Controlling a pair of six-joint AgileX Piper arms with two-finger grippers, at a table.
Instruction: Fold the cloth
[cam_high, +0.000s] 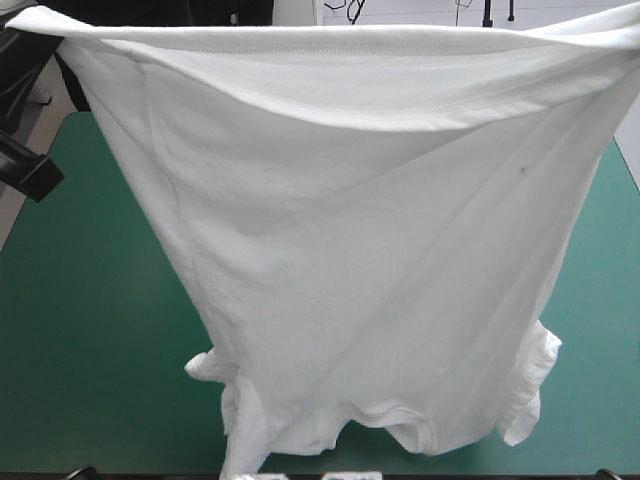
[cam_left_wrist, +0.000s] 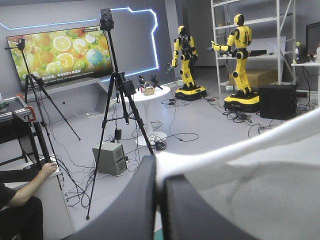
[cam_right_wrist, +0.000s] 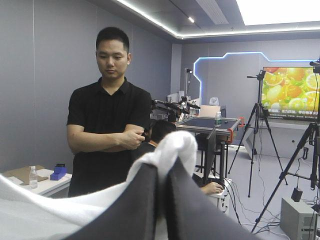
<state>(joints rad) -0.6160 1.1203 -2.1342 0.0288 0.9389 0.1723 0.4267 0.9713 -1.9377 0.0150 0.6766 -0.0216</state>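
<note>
The white T-shirt (cam_high: 360, 250) hangs lifted and stretched wide, its hem taut across the top of the high view. Its sleeves and neck opening (cam_high: 390, 425) dangle near the table's front edge. Its right top corner runs out of that view, so only my left gripper shows there. In the left wrist view my left gripper (cam_left_wrist: 159, 167) is raised and shut on one corner of the T-shirt (cam_left_wrist: 260, 170), which stretches away beside the fingers. My right gripper (cam_right_wrist: 162, 167) is likewise shut on the other corner, a tuft of the T-shirt (cam_right_wrist: 176, 146) poking out past its fingertips.
The teal-green cover (cam_high: 90, 330) shows to the left and right of the hanging shirt. Part of my left arm (cam_high: 28, 165) crosses the table's left edge. The shirt hides the middle of the table.
</note>
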